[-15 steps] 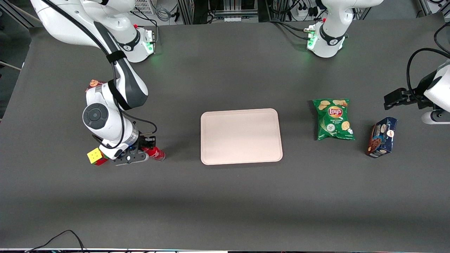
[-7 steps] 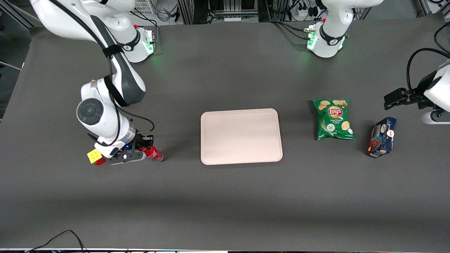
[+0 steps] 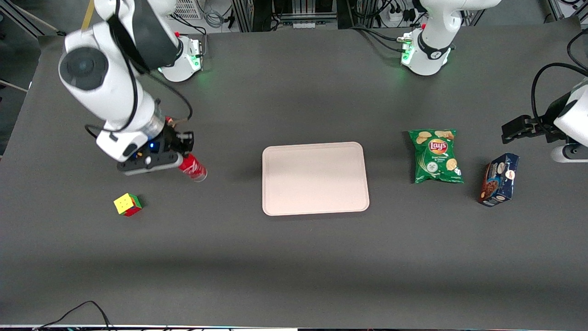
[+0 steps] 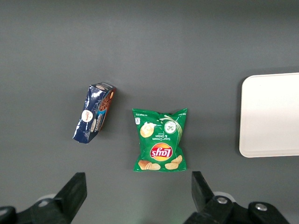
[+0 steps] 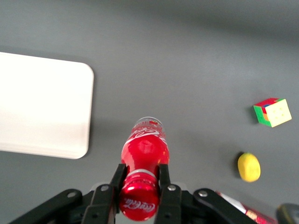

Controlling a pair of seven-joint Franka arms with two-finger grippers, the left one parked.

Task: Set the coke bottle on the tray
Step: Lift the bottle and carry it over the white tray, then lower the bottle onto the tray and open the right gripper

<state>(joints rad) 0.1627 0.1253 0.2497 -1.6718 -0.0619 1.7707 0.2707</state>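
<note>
My right gripper (image 3: 181, 158) is shut on the neck of the red coke bottle (image 3: 193, 167) and holds it in the air, tilted, above the table toward the working arm's end. In the right wrist view the gripper (image 5: 139, 177) has both fingers (image 5: 117, 179) pressed on the bottle (image 5: 144, 151) just under its red cap, with the clear base pointing away. The pale pinkish-beige tray (image 3: 314, 178) lies flat in the middle of the table, a short way from the bottle; its corner shows in the right wrist view (image 5: 42, 109). The tray has nothing on it.
A colour cube (image 3: 127, 204) lies on the table nearer the front camera than the gripper. The right wrist view shows a small yellow object (image 5: 248, 167) and a red pack's edge (image 5: 247, 212). A green chips bag (image 3: 435, 156) and a dark blue cookie box (image 3: 499, 179) lie toward the parked arm's end.
The gripper has risen off the table with the coke bottle in it and moved away from the front camera. The colour cube now shows uncovered on the table.
</note>
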